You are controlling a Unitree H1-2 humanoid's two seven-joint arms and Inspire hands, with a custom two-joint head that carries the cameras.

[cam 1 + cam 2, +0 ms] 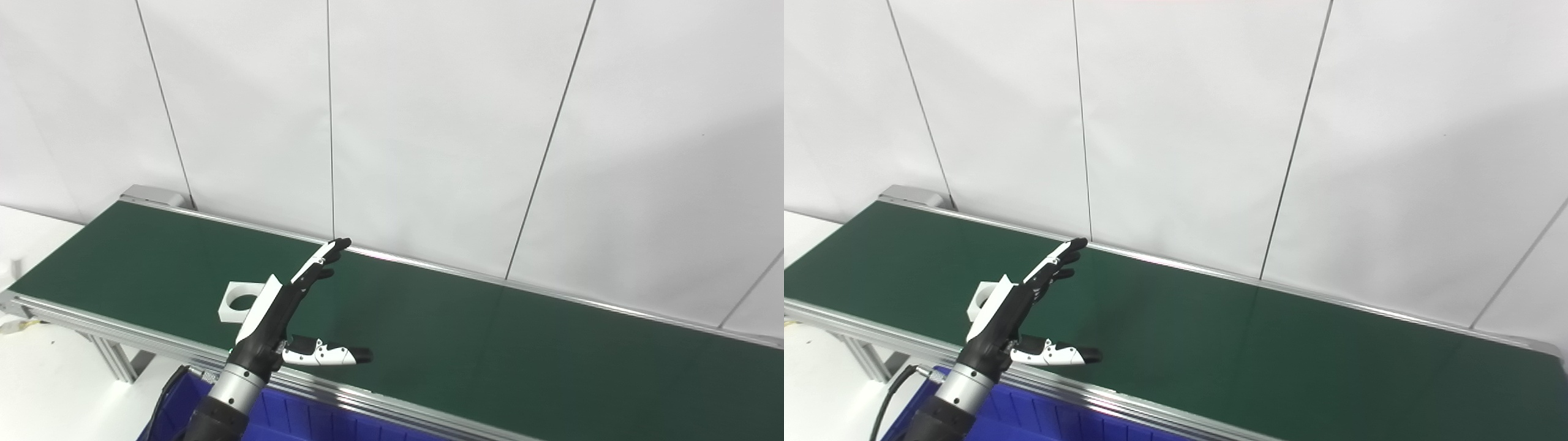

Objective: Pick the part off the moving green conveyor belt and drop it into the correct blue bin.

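conveyor belt: dark green, silver rails
part: white
left robot hand: black and white, silver wrist
bin: blue
wall: white, thin dark seams

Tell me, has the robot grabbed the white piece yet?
Not yet. The white part with a round hole lies flat on the green belt. The left robot hand hovers over the belt just beside it, fingers spread and empty. Nothing looks done so far. Left to do: close on the part, lift it and drop it into a blue bin, like the one below the belt's near edge.
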